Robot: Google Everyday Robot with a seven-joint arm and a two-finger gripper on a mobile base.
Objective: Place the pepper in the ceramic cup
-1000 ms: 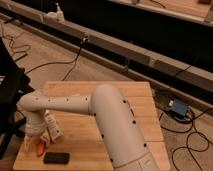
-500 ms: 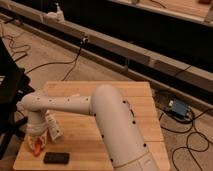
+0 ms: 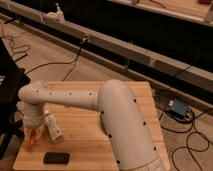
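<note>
The orange-red pepper point(image 3: 32, 141) is held above the left edge of the wooden table point(image 3: 85, 142), only its lower end showing. My gripper point(image 3: 33, 134) points down at a slant over it at the end of the white arm point(image 3: 120, 115) and is shut on the pepper, which shows between the fingers. The ceramic cup is out of view.
A white tube with a label point(image 3: 53, 128) lies right beside the gripper. A flat black object point(image 3: 56, 158) rests near the table's front edge. On the floor are a blue box point(image 3: 178, 108) and cables, with a long rail behind.
The gripper's fingers have closed around the pepper. The arm has risen a little, and the tube and black object stay in place.
</note>
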